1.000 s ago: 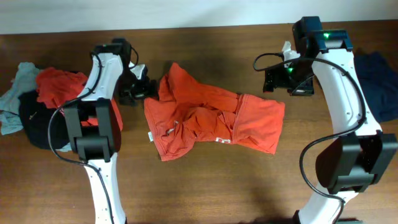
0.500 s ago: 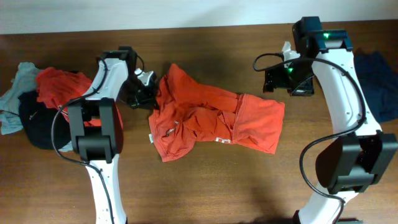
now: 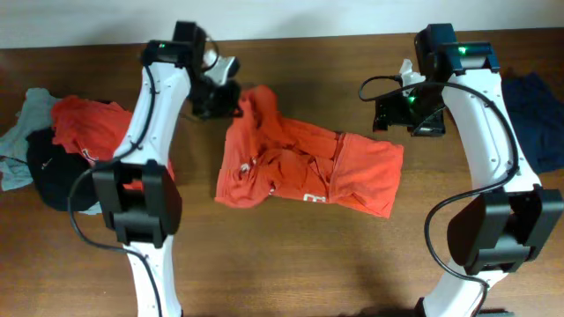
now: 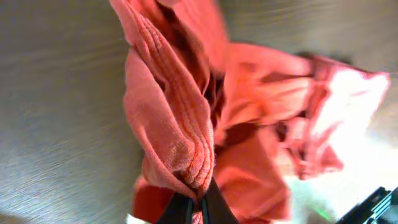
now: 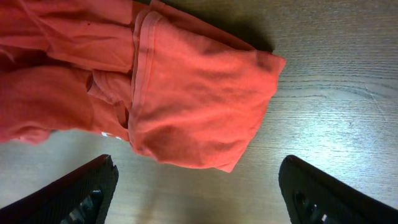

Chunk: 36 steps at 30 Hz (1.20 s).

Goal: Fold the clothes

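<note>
Wooden table [image 3: 300, 264], seen from above. Orange shirt [image 3: 308, 167] crumpled at the middle, long axis left to right, folds heaped over one another, a few small white marks on the near side.

Left gripper [image 3: 233, 99] at the shirt's far-left corner, clamped tight on a ridge of cloth. Left wrist view: black tips of left gripper [image 4: 198, 205] pressed together on a ribbed fold of shirt [image 4: 180, 143], with the rest of the garment trailing away over the wood. The pinched corner hangs clear of the table.

Right gripper [image 3: 389, 113] just past the shirt's far-right end, near the cloth but apart from it, holding nothing. Right wrist view: fingers [image 5: 81, 193] spread wide at the two lower corners, wood between them. Ahead of them, the end of the shirt [image 5: 186, 93] with its stitched hem, flat and untouched.

Left edge of table: red cloth [image 3: 84, 123], black cloth [image 3: 48, 172] and grey-green cloth [image 3: 26, 110] heaped together, touching, partly under the left arm. Right edge: navy cloth [image 3: 538, 114], partly behind the right arm, well apart from the shirt.
</note>
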### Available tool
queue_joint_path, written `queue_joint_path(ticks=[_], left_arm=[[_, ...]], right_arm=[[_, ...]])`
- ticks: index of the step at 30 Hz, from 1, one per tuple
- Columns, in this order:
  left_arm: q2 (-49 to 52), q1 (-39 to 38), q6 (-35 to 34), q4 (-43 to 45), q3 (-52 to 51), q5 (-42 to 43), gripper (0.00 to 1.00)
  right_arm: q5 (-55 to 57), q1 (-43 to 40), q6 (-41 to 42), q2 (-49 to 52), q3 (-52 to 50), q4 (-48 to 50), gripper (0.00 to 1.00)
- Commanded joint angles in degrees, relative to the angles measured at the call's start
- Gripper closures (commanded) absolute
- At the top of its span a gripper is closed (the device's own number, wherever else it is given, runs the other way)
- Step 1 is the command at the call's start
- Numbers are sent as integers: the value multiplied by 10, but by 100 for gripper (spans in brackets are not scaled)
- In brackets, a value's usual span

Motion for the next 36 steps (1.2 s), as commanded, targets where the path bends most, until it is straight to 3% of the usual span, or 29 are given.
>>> queue_joint_path(ticks=[1,6,11,17,32,36], left_arm=[[-31,-63,13,-1,14,-26,99],[-31,-146,11,9,17,-60,99],[-31,-187,4,31,18,-60,99],[-31,-222,-9,46,57,-60,100],[-25,-375,-11,119,85,-94,98],[0,-393,-11,149,85,-80,29]], right_arm=[[0,-10,-2,-9,47,-23,14],[-1,-73,-2,-9,247,-125,13],[-44,-158,-2,-11,393,-163,13],[-94,-214,-16,-13,407,-163,13],[-91,-214,-26,-13,407,-163,12],[-91,-214,-26,-13,407,-163,12]])
